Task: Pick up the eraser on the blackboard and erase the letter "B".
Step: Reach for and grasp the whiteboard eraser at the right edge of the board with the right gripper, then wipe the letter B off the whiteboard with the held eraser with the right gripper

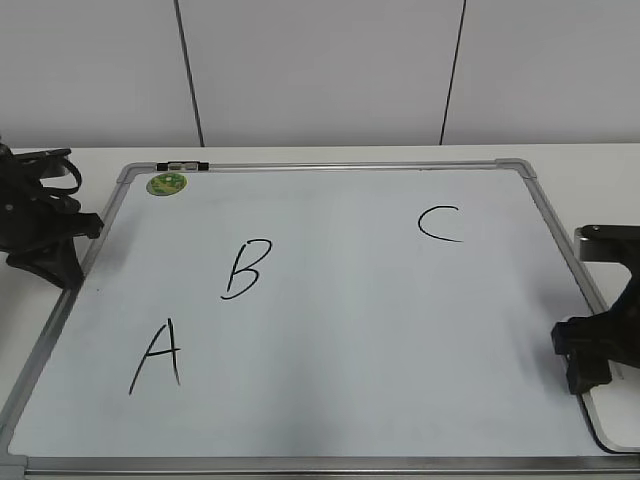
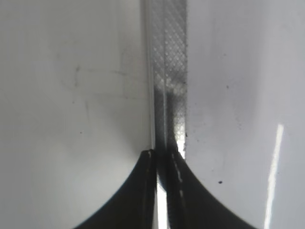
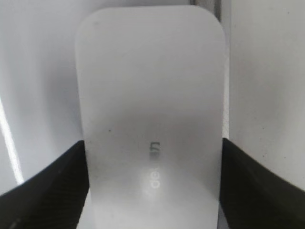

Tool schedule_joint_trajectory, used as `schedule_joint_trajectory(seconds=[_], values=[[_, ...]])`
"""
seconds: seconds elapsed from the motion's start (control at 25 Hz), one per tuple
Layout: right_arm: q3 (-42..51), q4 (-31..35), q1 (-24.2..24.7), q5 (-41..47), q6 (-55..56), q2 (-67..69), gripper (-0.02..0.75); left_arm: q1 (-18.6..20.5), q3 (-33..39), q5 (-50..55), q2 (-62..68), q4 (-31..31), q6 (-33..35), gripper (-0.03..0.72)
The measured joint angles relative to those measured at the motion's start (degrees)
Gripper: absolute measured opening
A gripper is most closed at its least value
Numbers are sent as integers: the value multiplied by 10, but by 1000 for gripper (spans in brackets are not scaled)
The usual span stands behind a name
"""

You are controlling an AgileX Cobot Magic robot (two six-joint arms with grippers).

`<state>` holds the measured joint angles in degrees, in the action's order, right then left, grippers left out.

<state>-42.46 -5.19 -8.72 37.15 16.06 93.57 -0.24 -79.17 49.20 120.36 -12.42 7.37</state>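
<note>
The blackboard (image 1: 330, 330) is a white dry-erase board with a grey frame, lying flat on the table. The letter "B" (image 1: 247, 267) is drawn in black at its left centre, between an "A" (image 1: 157, 356) and a "C" (image 1: 439, 223). The eraser (image 3: 152, 119), a white rounded block with small grey lettering, lies at the board's right edge (image 1: 618, 420). My right gripper (image 3: 153, 191) (image 1: 588, 378) has its two fingers against the eraser's long sides. My left gripper (image 2: 163, 157) (image 1: 55, 265) is shut and empty over the board's left frame (image 2: 167, 71).
A small round green magnet (image 1: 167, 183) sits at the board's top left corner, next to a black and silver clip (image 1: 183, 165) on the frame. White table surface surrounds the board. A white panelled wall stands behind.
</note>
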Motion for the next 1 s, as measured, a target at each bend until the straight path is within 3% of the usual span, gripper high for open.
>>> schedule_joint_trajectory(seconds=[0.8, 1.0], values=[[0, 6, 0, -8, 9, 0, 544, 0, 0, 0, 0, 0, 0, 11], [-26, 0, 0, 25, 10, -25, 544, 0, 0, 0, 0, 0, 0, 11]])
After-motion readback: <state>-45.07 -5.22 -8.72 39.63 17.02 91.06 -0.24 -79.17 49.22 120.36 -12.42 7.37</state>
